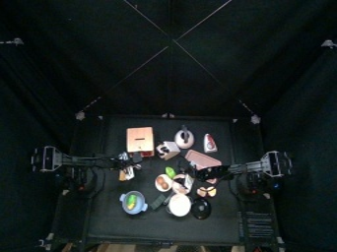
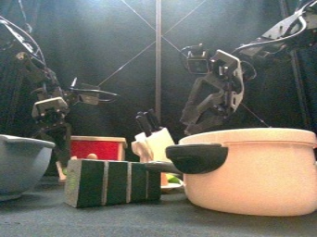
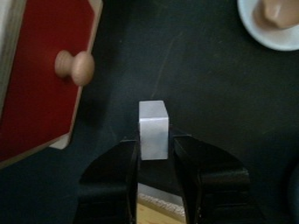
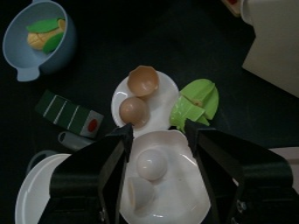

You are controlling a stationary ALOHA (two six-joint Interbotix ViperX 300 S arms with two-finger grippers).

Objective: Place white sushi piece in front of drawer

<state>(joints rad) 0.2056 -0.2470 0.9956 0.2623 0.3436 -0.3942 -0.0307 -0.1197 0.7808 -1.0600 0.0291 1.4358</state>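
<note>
Between the left gripper's (image 3: 156,150) two black fingers (image 3: 117,162) sits the white sushi piece (image 3: 153,130), a small pale block pinched at its near end, its far end jutting out over the dark bench (image 3: 198,79). Just beside it lies the red drawer (image 3: 41,74) with its round wooden knob (image 3: 73,64) facing the open bench, and the block is near that front face but apart from it. Whether the block touches the bench cannot be told. A white plate (image 3: 274,26) carrying a tan item shows at the far corner of the left wrist view. From above, the left arm (image 1: 79,163) reaches in from the table's left side toward the red drawer (image 1: 140,139); in the front view it hangs low at the left, behind a grey bowl (image 2: 22,162). The right arm (image 1: 257,165) hangs raised over the table's right half, its wrist bent downward. The right gripper (image 4: 158,162) has its fingers spread wide and holding nothing, above a white plate (image 4: 163,201) with egg-like shapes. Beyond that are a second plate bearing brown eggshell halves (image 4: 140,92), a green leaf-shaped item (image 4: 197,103), a blue bowl (image 4: 41,39) and a striped green box (image 4: 68,114). A large cream pot (image 2: 247,171) with a black handle fills the front view's right side.
</note>
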